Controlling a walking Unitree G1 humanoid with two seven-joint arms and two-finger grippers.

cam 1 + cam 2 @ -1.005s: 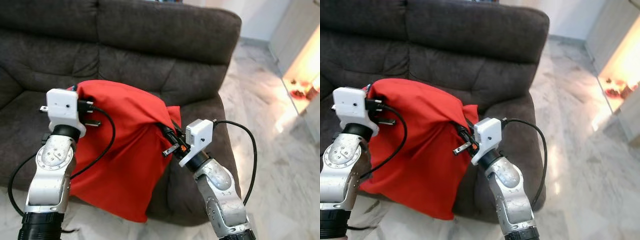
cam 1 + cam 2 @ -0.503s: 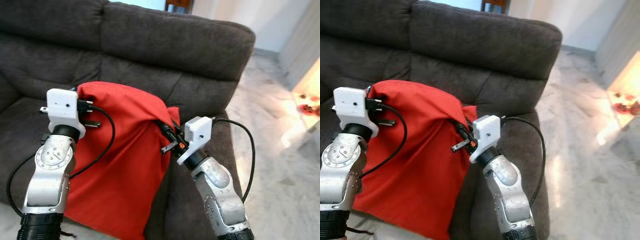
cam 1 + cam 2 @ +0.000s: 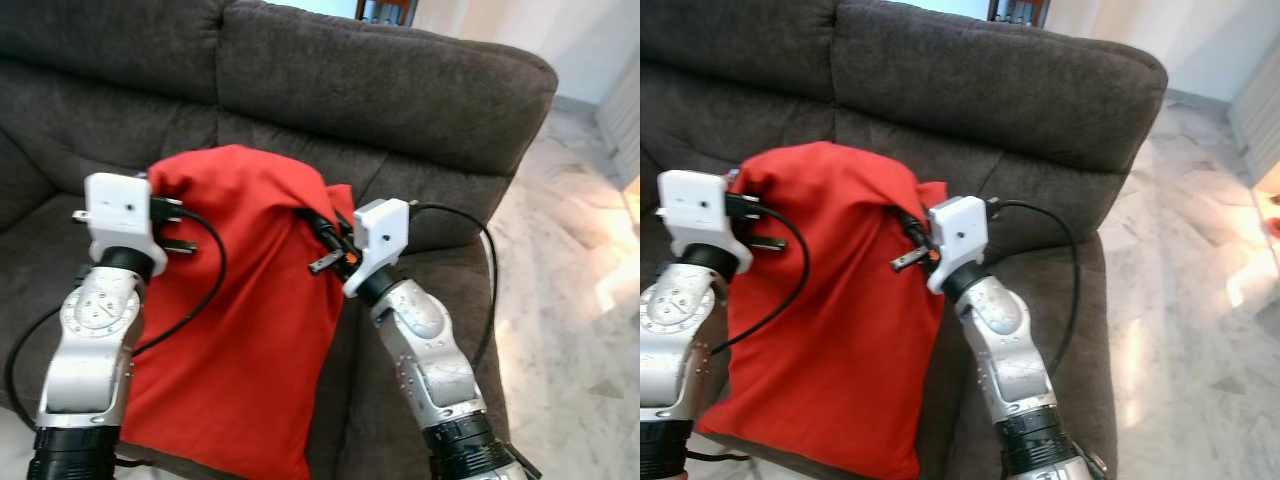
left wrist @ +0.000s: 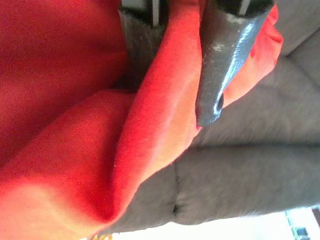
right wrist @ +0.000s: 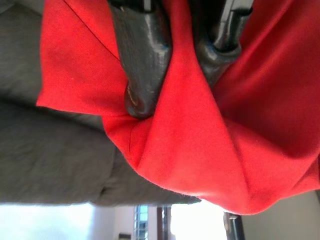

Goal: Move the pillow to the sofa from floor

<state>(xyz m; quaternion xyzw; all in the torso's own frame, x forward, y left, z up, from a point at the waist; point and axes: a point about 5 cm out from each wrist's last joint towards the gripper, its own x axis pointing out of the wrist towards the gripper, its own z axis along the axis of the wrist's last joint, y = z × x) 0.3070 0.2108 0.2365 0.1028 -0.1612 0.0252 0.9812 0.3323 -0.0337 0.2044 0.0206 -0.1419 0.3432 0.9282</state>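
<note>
A red pillow (image 3: 250,320) hangs upright between my two arms, in front of the dark grey sofa (image 3: 400,110). My left gripper (image 3: 160,195) is shut on its upper left corner. My right gripper (image 3: 320,225) is shut on its upper right corner. The left wrist view has a fold of the red pillow (image 4: 170,100) pinched between the black fingers (image 4: 220,65). The right wrist view has the pillow (image 5: 185,125) bunched between the fingers (image 5: 142,65). The pillow's lower end droops past the seat's front edge.
The sofa seat (image 3: 420,330) lies under and behind the pillow, with the backrest beyond. White marble floor (image 3: 580,310) spreads to the right of the sofa arm.
The view has closed in on the sofa and swung left. Both grippers have carried the pillow further over the seat, still holding its corners.
</note>
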